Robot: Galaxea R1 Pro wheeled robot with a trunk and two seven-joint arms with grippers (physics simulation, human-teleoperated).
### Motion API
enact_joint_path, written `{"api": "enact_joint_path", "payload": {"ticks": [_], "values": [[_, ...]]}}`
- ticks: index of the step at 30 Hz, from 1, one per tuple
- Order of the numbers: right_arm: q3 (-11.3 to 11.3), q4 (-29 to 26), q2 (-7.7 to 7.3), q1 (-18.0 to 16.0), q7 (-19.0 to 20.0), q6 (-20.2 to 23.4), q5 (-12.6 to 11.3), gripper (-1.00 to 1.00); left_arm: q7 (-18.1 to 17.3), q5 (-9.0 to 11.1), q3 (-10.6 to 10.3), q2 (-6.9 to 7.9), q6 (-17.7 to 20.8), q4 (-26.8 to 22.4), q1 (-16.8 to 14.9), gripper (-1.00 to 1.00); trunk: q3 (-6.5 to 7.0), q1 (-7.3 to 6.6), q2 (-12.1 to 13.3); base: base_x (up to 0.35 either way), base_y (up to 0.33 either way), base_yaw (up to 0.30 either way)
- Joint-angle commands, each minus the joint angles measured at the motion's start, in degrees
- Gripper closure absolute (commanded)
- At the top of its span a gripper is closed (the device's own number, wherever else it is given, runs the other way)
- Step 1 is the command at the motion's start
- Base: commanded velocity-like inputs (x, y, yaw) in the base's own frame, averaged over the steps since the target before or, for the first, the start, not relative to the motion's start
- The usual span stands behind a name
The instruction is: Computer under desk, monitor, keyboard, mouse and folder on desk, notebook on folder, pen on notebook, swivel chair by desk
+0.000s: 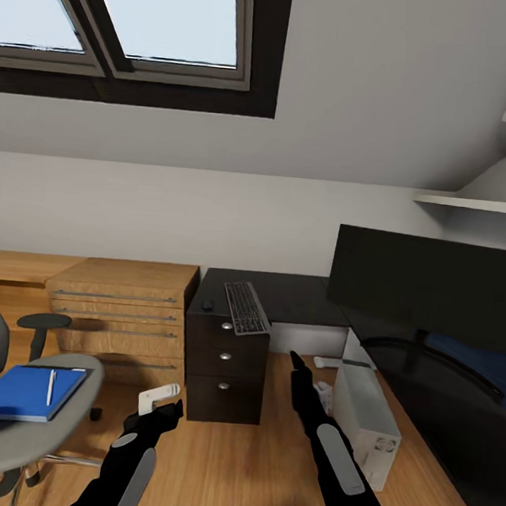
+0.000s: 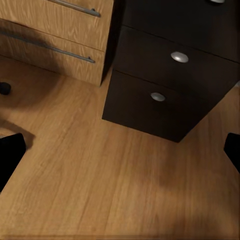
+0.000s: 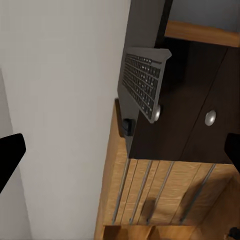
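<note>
On the black table, the keyboard lies over the drawer unit, its near end overhanging the front edge, with the mouse just beside it. Right of the keyboard stands the monitor; below it, the computer sits on the floor. Left of the drawers, the swivel chair carries the folder, a pen on top. Both claws, left and right, look released, though only their fingertips show.

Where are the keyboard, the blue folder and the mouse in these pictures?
keyboard (image 1: 247,308), head view, middle of the keys.
folder (image 1: 22,392), head view, bare blue cover left of the pen.
mouse (image 1: 207,305), head view, top of the small black lump.
</note>
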Motion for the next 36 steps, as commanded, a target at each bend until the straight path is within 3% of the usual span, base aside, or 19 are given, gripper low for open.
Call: {"api": "enact_joint_path", "payload": {"ticks": [1, 8, 23, 36], "values": [[-0.03, -0.01, -0.08, -0.03, 0.19, 0.27, -0.55, -1.00, 0.51, 0.60, -0.09, 0.02, 0.15, -0.08, -0.04, -1.00, -0.07, -0.01, -0.04, -0.036, -0.041, 0.000], [-0.03, -0.44, -0.36, -0.03, 0.22, 0.69, -0.52, -1.00, 0.51, 0.66, -0.12, 0.02, 0.18, -0.08, -0.04, -1.00, -0.07, -0.01, -0.04, -0.012, -0.014, 0.000], [-0.03, -1.74, -0.07, 0.54, 0.22, 0.34, -0.76, -1.00, 0.82, 0.52, -0.06, 0.02, 0.23, -0.08, -0.04, -1.00, 2.63, -3.30, 5.98, -0.001, -0.001, 0.000], [-0.11, -1.70, -0.37, 0.57, -0.11, 0.38, -0.32, -1.00, 0.86, 0.54, -0.06, 0.02, 0.20, -0.08, -0.04, -1.00, 4.96, -6.16, 11.19, -0.304, -0.081, 0.000]]}}
